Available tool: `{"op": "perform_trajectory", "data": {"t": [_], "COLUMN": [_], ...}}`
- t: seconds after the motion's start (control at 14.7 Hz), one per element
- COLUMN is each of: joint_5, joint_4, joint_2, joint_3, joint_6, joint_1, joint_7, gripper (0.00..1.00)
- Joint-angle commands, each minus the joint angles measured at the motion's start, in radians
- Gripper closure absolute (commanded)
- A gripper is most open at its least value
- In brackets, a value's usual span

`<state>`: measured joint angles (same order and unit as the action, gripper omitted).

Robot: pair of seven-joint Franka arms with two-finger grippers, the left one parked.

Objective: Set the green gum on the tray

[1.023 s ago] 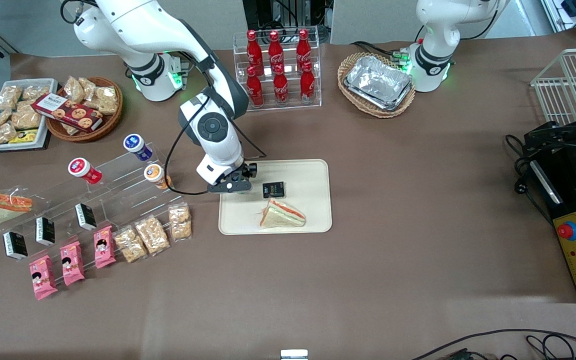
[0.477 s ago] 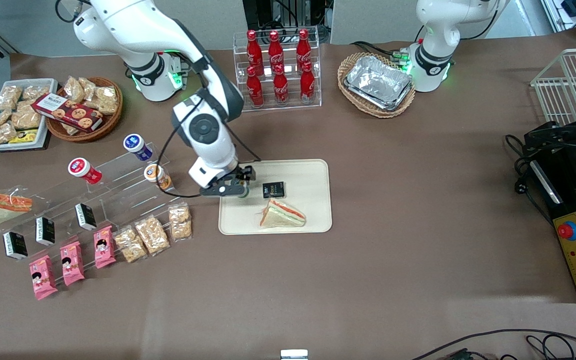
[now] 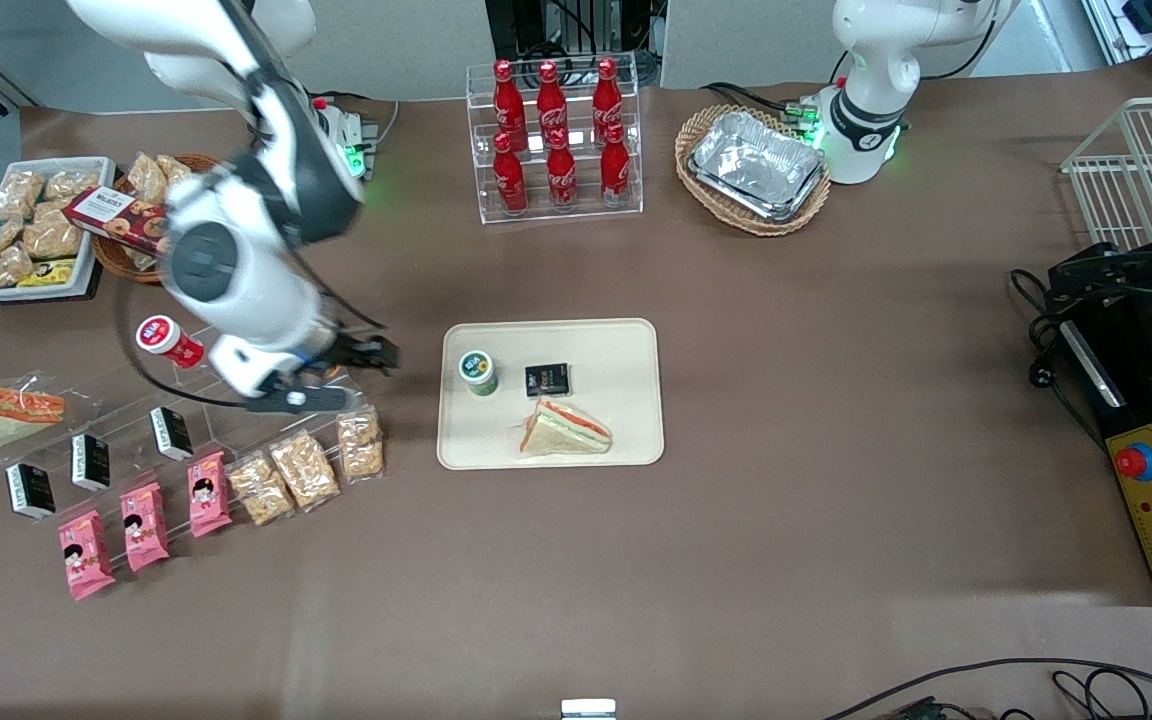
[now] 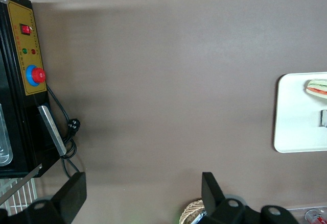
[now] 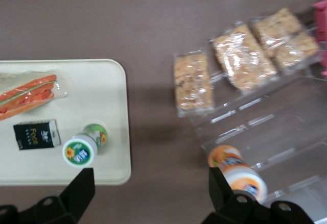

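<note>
The green gum stands upright on the beige tray, near the tray's edge toward the working arm's end. It shows white-capped in the right wrist view, on the tray. My right gripper hangs open and empty above the clear acrylic rack, well apart from the gum. In the right wrist view the gripper holds nothing between its fingers, with bare brown table under it. An edge of the tray also shows in the left wrist view.
A wrapped sandwich and a small black packet lie on the tray beside the gum. An orange-bodied bottle lies on the rack by one finger. A red-bodied bottle, snack bags and pink packets surround the rack.
The gripper let go of the green gum on the tray, rose and swung away toward the working arm's end over the acrylic rack. The gum now stands free.
</note>
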<state>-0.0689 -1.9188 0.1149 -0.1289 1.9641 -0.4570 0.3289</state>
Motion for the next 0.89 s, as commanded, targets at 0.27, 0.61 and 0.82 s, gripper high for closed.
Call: {"op": "perform_trajectory", "data": {"t": [0.27, 0.61, 0.82], "joint_5": [-0.031, -0.02, -0.022], "joint_4": [0.17, 0.285, 0.307], "joint_2": [-0.107, -0.103, -0.089], "joint_3": [0.006, 0.006, 0.009], "joint_6": [-0.328, -0.427, -0.441], "joint_1": [0.268, 0.35, 0.348], "joint_7": [-0.33, -0.447, -0.439], "gripper": [0.01, 0.0, 0.0]}}
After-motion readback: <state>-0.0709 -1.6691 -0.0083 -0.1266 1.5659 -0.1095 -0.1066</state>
